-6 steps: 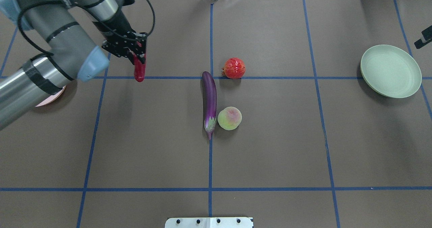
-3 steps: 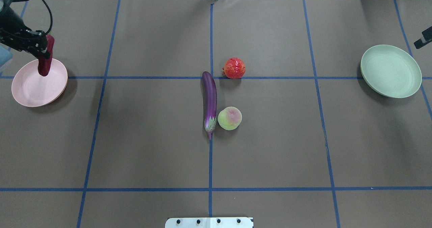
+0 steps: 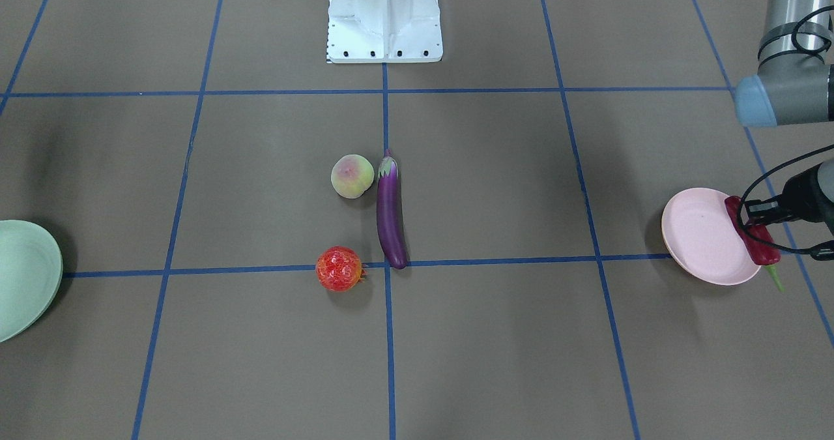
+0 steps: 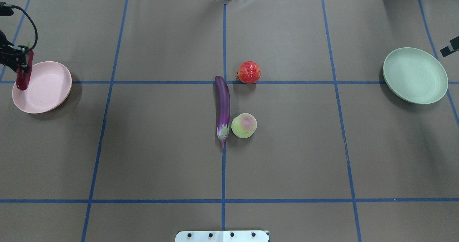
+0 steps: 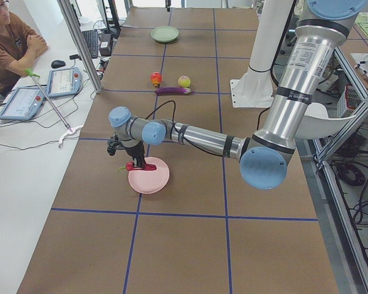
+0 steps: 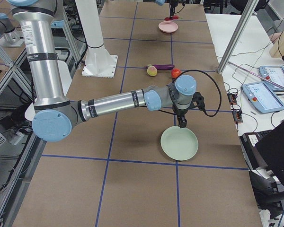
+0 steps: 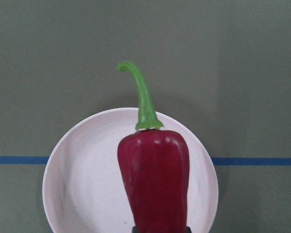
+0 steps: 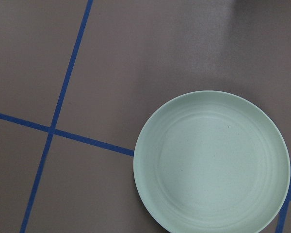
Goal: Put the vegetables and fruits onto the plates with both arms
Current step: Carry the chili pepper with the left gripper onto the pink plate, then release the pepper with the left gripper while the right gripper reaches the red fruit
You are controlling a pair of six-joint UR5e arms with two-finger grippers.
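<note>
My left gripper (image 4: pixel 18 64) is shut on the dark-red chili pepper (image 4: pixel 22 77) and holds it above the far-left part of the pale pink plate (image 4: pixel 48 91). The left wrist view shows the chili (image 7: pixel 155 179) over the plate (image 7: pixel 82 179), green stem pointing away. The purple eggplant (image 4: pixel 223 105), the peach (image 4: pixel 244 126) and the red-orange pomegranate-like fruit (image 4: pixel 249 72) lie together at the table's middle. The mint green plate (image 4: pixel 415 75) sits far right, empty. My right gripper (image 6: pixel 182 124) hovers beside it; I cannot tell if it is open.
Blue tape lines grid the brown table. The white base block (image 3: pixel 384 16) stands at the robot's side. An operator (image 5: pixel 9 43) sits at a side bench with tablets beyond the table's far edge. Wide bare table lies between the fruits and each plate.
My left arm has swung left with the chili, from left of centre to over the pink plate's outer side, uncovering the plate. The fruits, eggplant and green plate have not moved.
</note>
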